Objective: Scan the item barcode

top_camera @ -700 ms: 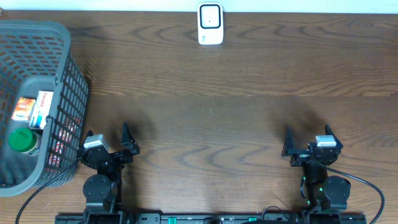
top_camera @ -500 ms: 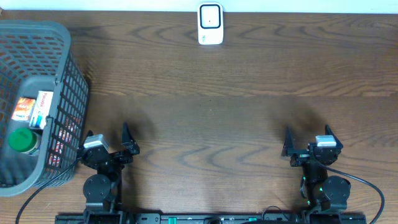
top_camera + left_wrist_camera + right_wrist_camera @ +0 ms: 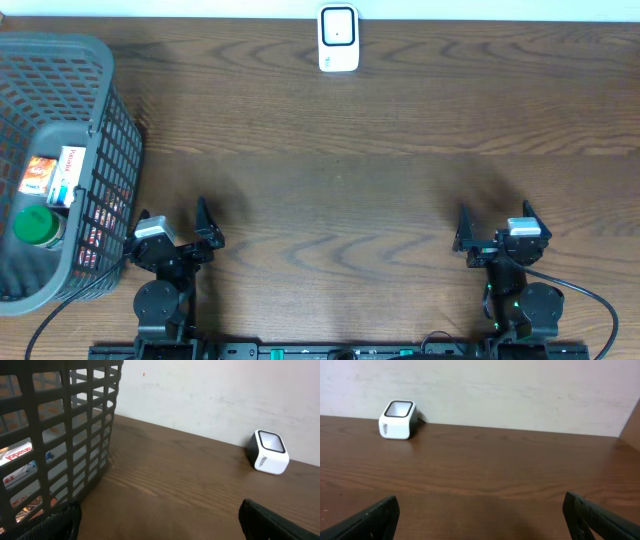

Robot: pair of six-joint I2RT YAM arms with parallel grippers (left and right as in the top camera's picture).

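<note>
A: Where are the items sitting?
B: Boxes (image 3: 66, 172) and a green-lidded jar (image 3: 33, 225) are lying inside the basket (image 3: 103, 128), at the left; the scanner (image 3: 338, 38) is standing at the table's (image 3: 350, 180) far edge.
A: Grippers?
B: Left gripper (image 3: 173, 214) and right gripper (image 3: 494, 215) are both gaping wide, gripping nothing.

Three cameras, one table (image 3: 350, 180)
Overhead looks straight down from high up; both wrist cameras sit low by the 6 o'clock edge, facing 12 o'clock. All share the distant white scanner (image 3: 338, 38).
</note>
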